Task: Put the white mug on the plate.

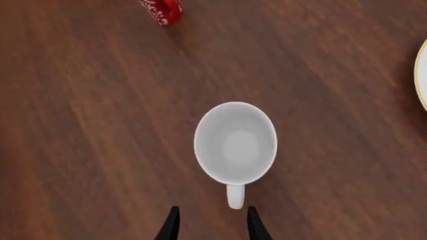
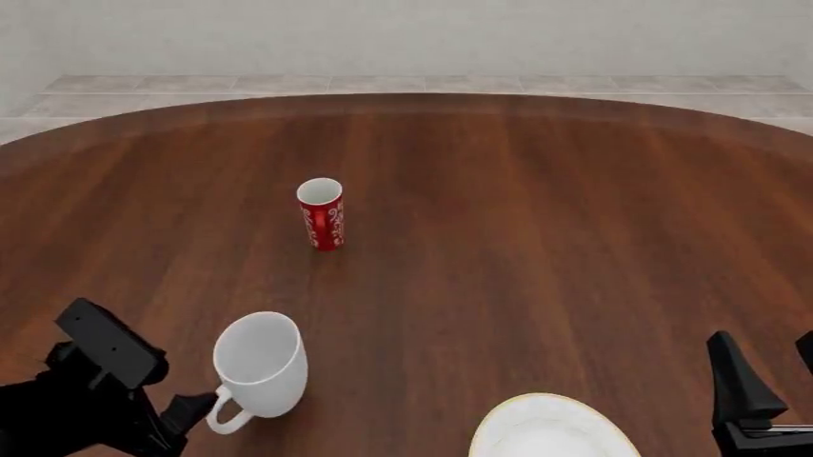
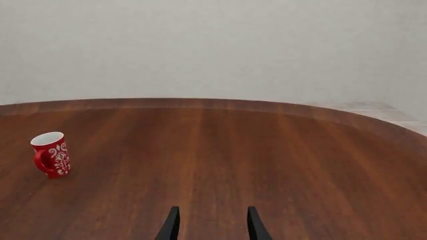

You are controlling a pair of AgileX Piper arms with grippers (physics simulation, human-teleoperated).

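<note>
White mug (image 2: 261, 364) stands on the desk (image 2: 534, 238), not yet on the plate (image 2: 553, 430); our left tool (image 1: 211, 222) hovers released, apparently just short of its handle.

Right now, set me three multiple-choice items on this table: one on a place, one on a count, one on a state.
1. Where does the white mug stand?
A. on the plate
B. on the bare table, to the left of the plate
C. beyond the red cup

2. How many drinking vessels are on the table?
A. one
B. two
C. three

3. How is the left gripper?
A. shut on the mug's handle
B. shut on the red cup
C. open, with the handle just ahead of its fingertips

Key: 1 B, the front view shows the mug on wood, apart from the plate. 2 B, only the white mug and the red cup show. 3 C, the left wrist view shows the fingers apart and the handle beyond them.
</note>
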